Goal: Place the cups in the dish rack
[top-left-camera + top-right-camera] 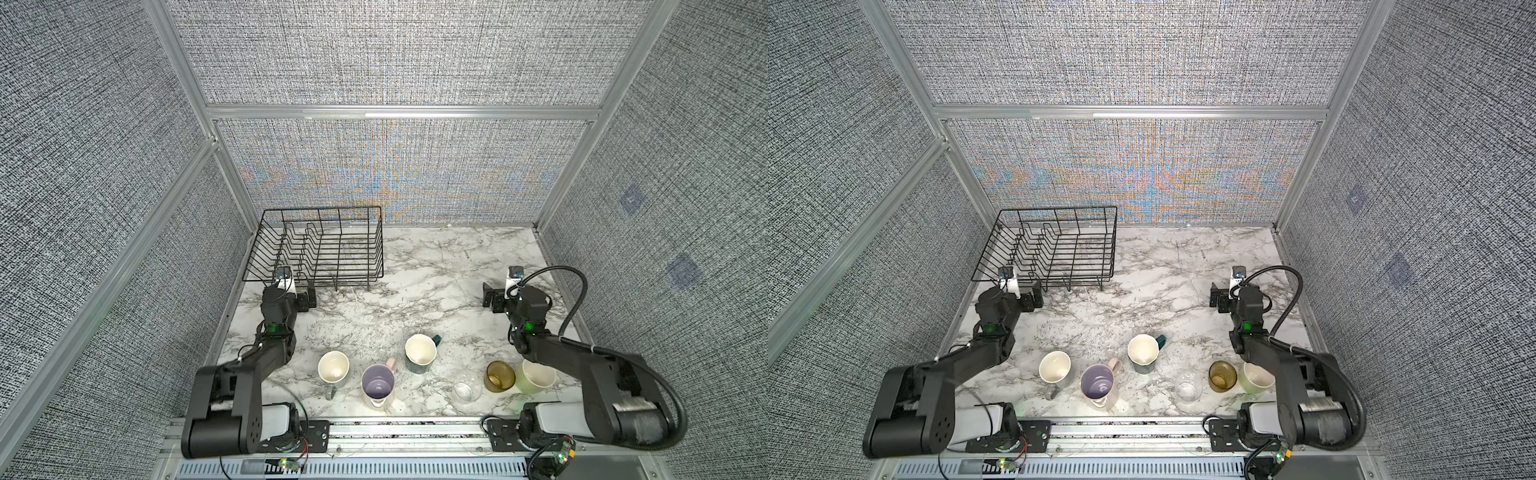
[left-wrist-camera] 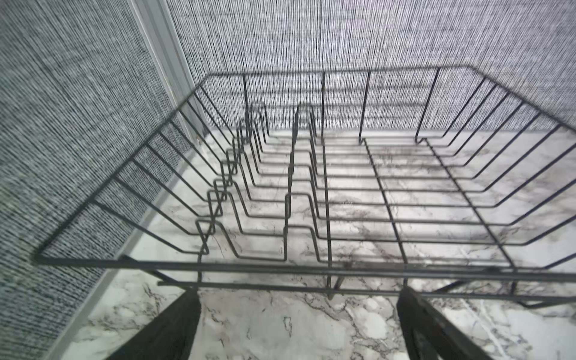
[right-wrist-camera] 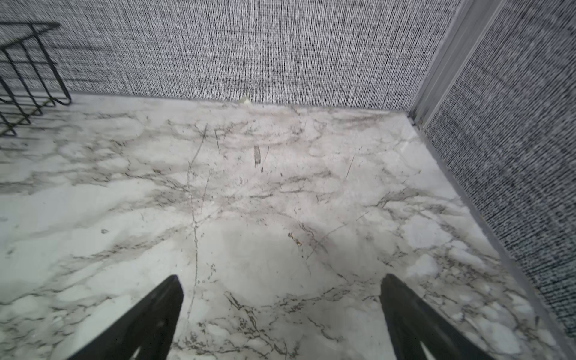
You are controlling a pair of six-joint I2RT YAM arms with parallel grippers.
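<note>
Six cups stand upright along the near edge of the marble-patterned table (image 1: 436,270), none of them in the rack. From left: grey mug (image 1: 333,366), glazed cream inside; pale pink mug (image 1: 378,384) with a lavender interior; dark teal mug (image 1: 420,353) set a little further back, with a wavy cream rim. Then a tight cluster of three: clear glass tumbler (image 1: 467,387), amber glass tumbler (image 1: 500,376) and a smooth yellow-green handleless cup (image 1: 536,376).

Over in the back left corner sits the dish rack (image 2: 311,268), thin black wire with flared sides and a row of upright bent dividers, nothing inside it. Glossy white surface with grey veining, a few scuffs. Around it are grey woven-fabric wall panels (image 1: 395,54) in an aluminium frame (image 1: 403,112).

Now the left gripper (image 2: 299,294): jaws spread wide, nothing between them, hovering just in front of the rack's near rim; whether it touches the wire, I can't tell. And the right gripper (image 3: 280,277), equally wide apart, holding nothing, sits above bare marble on the right, well apart from the cups.
</note>
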